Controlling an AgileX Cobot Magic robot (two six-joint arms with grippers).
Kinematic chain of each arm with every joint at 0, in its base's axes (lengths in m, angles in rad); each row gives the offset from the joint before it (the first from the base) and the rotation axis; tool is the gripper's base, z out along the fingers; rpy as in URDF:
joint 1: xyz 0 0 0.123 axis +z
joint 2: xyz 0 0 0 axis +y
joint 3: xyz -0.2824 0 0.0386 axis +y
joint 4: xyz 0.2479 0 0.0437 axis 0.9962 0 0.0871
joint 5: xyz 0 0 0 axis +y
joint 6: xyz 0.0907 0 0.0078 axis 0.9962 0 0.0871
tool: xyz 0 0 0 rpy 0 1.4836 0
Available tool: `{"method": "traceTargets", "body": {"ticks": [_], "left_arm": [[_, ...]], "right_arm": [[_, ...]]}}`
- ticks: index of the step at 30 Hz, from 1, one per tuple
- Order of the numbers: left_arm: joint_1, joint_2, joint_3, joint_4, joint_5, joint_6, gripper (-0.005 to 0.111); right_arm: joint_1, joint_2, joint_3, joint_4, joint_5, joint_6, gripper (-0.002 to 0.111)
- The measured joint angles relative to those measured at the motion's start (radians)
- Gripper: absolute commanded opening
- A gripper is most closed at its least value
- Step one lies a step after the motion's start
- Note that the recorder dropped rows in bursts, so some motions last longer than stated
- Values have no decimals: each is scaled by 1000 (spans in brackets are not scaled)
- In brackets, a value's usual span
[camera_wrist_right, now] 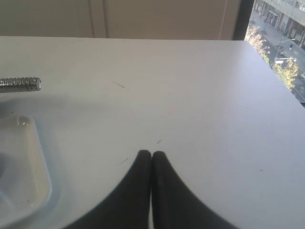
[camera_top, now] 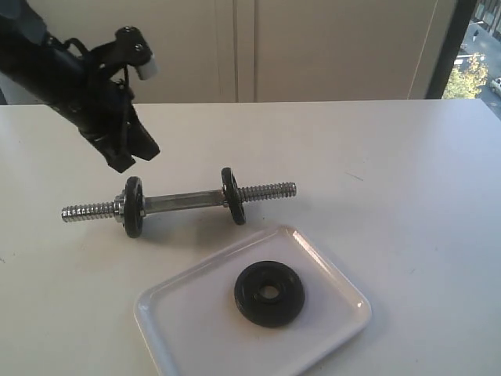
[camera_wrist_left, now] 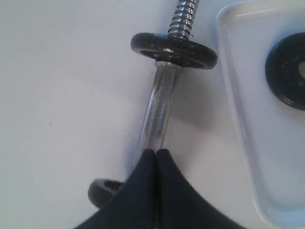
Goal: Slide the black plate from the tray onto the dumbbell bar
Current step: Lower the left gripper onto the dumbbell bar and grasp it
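Note:
The black plate (camera_top: 269,293) lies flat in the white tray (camera_top: 188,313) at the front of the table, a matte disc with a central hole. In the left wrist view the black plate (camera_wrist_left: 288,76) is cut off by the picture's edge, inside the tray (camera_wrist_left: 237,119). The dumbbell bar (camera_top: 184,200) lies behind the tray. It carries two alike discs, one (camera_top: 133,207) towards its left end and one (camera_top: 232,196) towards its right. My left gripper (camera_top: 135,157) hangs shut and empty above the bar's left part; its tips (camera_wrist_left: 156,151) are over the knurled handle (camera_wrist_left: 159,105). My right gripper (camera_wrist_right: 151,153) is shut over bare table.
The bar's right threaded end (camera_top: 270,190) sticks out bare beyond the right disc, and it shows in the right wrist view as a threaded end (camera_wrist_right: 19,84) near the tray's corner (camera_wrist_right: 28,157). A window (camera_top: 473,55) lies past the white table's far right edge.

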Motion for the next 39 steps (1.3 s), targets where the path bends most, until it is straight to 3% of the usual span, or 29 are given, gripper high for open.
{"method": "traceTargets", "body": {"ticks": [3, 9, 12, 39], "left_arm": [[-36, 52, -22, 0, -50, 101, 4], [-117, 123, -25, 0, -109, 283, 45], [-140, 144, -25, 0, -146, 302, 57], [-147, 310, -25, -10, -296, 272, 58]], "right_arm": [[0, 0, 0, 0, 0, 0, 0], [0, 0, 0, 0, 0, 0, 0], [0, 0, 0, 0, 0, 0, 0], [0, 0, 0, 0, 0, 0, 0]]}}
